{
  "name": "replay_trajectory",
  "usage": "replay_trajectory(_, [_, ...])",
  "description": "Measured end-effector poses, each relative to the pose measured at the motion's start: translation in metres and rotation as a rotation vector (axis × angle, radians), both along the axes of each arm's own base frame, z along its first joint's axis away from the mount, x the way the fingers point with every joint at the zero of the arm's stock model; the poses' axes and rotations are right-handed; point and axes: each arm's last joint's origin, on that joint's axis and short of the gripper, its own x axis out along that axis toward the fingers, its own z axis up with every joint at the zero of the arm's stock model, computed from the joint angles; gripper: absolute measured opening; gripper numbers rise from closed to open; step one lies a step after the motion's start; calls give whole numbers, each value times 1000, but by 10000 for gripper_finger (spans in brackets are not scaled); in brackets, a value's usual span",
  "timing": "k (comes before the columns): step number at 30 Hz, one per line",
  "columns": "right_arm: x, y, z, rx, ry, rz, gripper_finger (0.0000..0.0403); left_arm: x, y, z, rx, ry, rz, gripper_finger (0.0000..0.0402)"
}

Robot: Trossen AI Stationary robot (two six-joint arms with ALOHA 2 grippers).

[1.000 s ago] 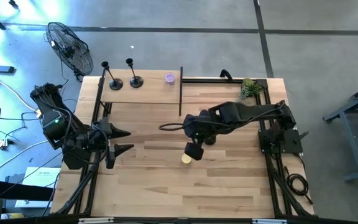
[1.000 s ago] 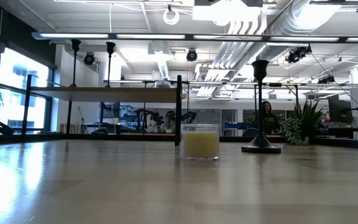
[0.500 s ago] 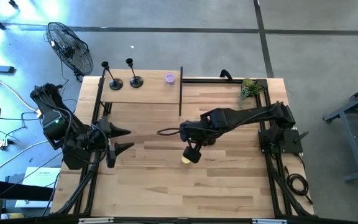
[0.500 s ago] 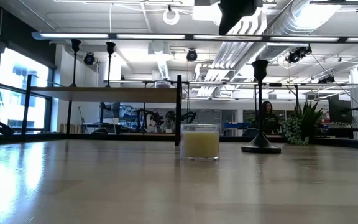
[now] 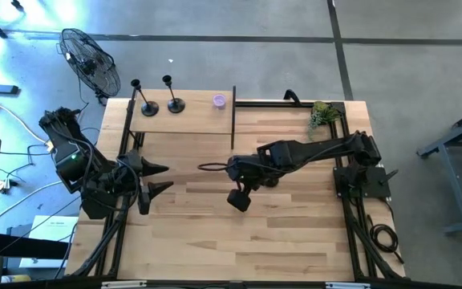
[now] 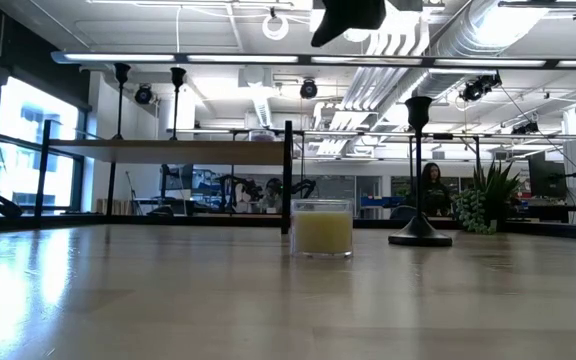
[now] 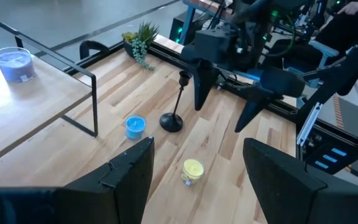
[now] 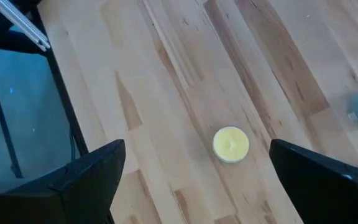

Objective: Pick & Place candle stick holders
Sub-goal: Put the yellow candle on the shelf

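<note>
Two black candle stick holders stand on their round bases on the raised wooden shelf at the far left. A third holder stands upright on the table near its middle, also seen in the low view. My right gripper hangs open above a yellow candle, to the near side of that holder, touching nothing. At the table's left edge my left gripper waits open and holds nothing.
A blue candle sits on the table by the third holder's base. A purple candle is on the shelf, which ends at a black upright frame. A small plant stands at the far right corner.
My right gripper has come down and moved toward the table's left edge. It now covers the yellow candle in the high view and has come into the top of the low view. The holders and candles have stayed where they were.
</note>
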Motion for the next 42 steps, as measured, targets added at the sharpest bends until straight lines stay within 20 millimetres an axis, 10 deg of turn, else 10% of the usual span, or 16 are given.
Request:
replay_trajectory(23, [-2,3,-6,-27,54,-147,390,2,-4,-4,5,61,-68,243])
replay_trajectory(42, [25,15,-71,-6,269,-217,388,2,-5,-4,-15,72,-85,243])
